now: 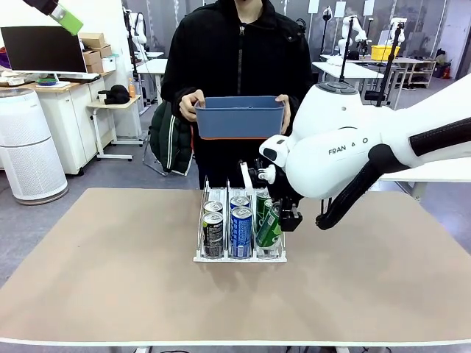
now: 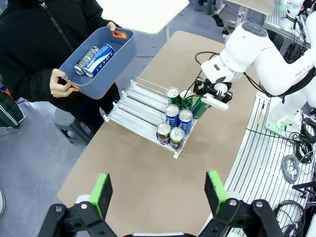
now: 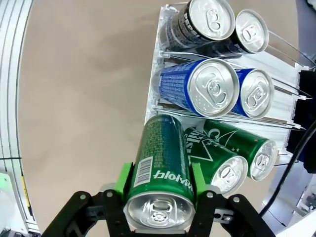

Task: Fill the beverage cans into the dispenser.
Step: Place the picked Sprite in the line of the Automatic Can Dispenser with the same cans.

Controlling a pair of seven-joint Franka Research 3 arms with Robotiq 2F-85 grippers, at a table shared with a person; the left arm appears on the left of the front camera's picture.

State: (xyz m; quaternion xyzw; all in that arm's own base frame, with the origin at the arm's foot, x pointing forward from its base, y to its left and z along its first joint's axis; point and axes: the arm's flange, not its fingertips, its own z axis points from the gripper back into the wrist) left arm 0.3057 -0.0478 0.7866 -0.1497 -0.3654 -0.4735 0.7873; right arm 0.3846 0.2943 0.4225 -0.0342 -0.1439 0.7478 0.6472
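1. My right gripper (image 1: 285, 218) is clamped on a green can (image 1: 268, 229); from the right wrist camera the green pads (image 3: 126, 178) press both sides of it (image 3: 161, 165).
2. That can is tilted, its top leaning right, at the near end of the dispenser's (image 1: 200, 256) right lane. I cannot tell whether it touches the rack.
3. The dispenser sits mid-table on the tan table (image 1: 103, 272), its bare lanes (image 2: 136, 106) running toward the far side.
4. Its near end is loaded: two dark cans (image 1: 213, 234) in the left lane, two blue cans (image 1: 241, 231) in the middle lane, and two upright green cans (image 3: 232, 155) in the right lane, just beside the gripped one.
5. My left gripper (image 2: 158, 191) hangs high above the table's left side, jaws wide apart with nothing between them.
6. At the far edge a person (image 1: 235, 51) holds a blue bin (image 1: 239, 118) in both hands; from the left wrist camera two more cans (image 2: 94, 60) lie in it side by side.
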